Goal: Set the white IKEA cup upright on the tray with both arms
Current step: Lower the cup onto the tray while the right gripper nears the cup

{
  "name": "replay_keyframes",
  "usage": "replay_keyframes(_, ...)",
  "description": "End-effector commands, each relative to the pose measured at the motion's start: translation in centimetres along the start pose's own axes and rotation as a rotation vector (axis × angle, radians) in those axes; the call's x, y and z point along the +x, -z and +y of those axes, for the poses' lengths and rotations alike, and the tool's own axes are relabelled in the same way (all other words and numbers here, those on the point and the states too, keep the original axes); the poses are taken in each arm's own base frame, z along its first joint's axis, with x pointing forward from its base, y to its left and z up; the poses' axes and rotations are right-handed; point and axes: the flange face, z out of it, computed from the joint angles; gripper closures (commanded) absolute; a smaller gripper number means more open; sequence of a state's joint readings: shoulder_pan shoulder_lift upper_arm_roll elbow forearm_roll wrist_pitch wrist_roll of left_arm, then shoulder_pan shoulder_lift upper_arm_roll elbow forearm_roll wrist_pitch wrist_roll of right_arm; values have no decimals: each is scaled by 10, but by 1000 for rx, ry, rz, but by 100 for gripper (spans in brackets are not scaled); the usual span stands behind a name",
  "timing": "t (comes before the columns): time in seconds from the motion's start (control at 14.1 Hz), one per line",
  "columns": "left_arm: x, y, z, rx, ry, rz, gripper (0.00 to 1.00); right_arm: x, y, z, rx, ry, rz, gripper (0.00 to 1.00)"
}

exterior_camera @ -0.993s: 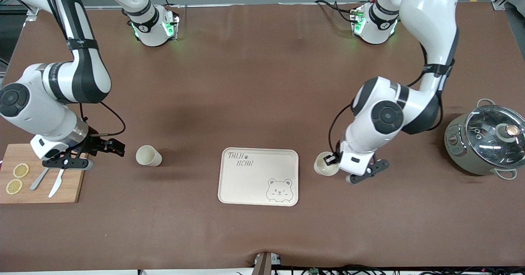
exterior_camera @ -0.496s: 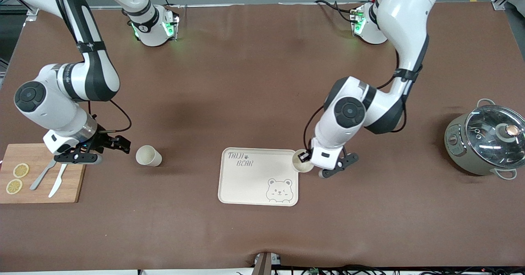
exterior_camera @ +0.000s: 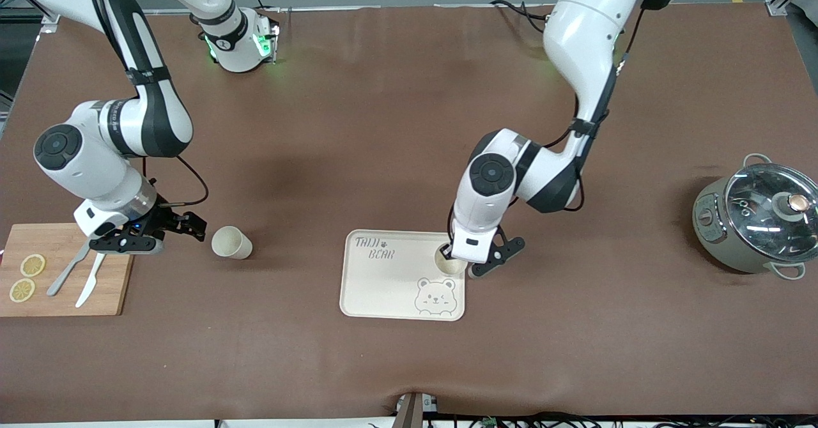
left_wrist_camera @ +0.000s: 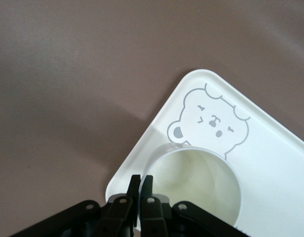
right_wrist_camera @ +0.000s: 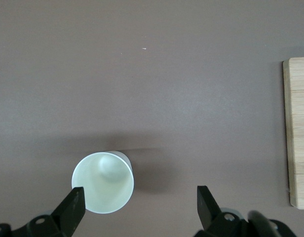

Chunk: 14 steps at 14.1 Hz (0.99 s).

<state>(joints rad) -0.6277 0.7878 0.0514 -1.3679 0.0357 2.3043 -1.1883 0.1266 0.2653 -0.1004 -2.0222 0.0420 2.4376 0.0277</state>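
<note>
a brown mat covers the table (exterior_camera: 396,128) end to end, with grey floor showing past its top edge by the two arm bases. the tray (exterior_camera: 390,287) lies flat in the middle, toward the front camera, its bear drawing (exterior_camera: 434,297) in the corner nearest the camera on the left arm's side. wide bare mat lies between the tray and the bases, and a bare strip runs between the tray and the table's front edge.

the left gripper (exterior_camera: 455,253) is over the tray's edge toward the left arm's end, its fingers (left_wrist_camera: 140,190) pinched tight on the rim of a white cup (exterior_camera: 449,262), which is upright, mouth up, just above the bear. whether the cup's base touches the tray cannot be told.

a second cup (exterior_camera: 231,243) stands upright on the mat, well apart from the tray, toward the right arm's end. the right gripper (exterior_camera: 185,227) hovers just beside it, fingers (right_wrist_camera: 73,207) spread wide and holding nothing; in the right wrist view the cup sits next to one finger, not between the two.

a board (exterior_camera: 64,278) with lemon slices (exterior_camera: 25,278), a fork and a knife (exterior_camera: 86,284) lies at that end's edge. a lidded pot (exterior_camera: 757,220) stands at the left arm's end, with clear mat between it and the tray.
</note>
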Motion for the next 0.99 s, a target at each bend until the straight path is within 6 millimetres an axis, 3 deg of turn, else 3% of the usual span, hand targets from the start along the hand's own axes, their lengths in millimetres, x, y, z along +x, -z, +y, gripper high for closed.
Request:
replay_keyframes(0.0,1,-4,8,-9,17,32,100,-4,-9,-1,2,12,10,0)
replay_keyframes(0.57,-9,-12,21,-51,69,44,100,-13,-56,-3,-7,17,10,0)
replay_keyframes(0.92,-11,-19,20,-42,68,40,100,-17,-73,-8,-10,27,9,0)
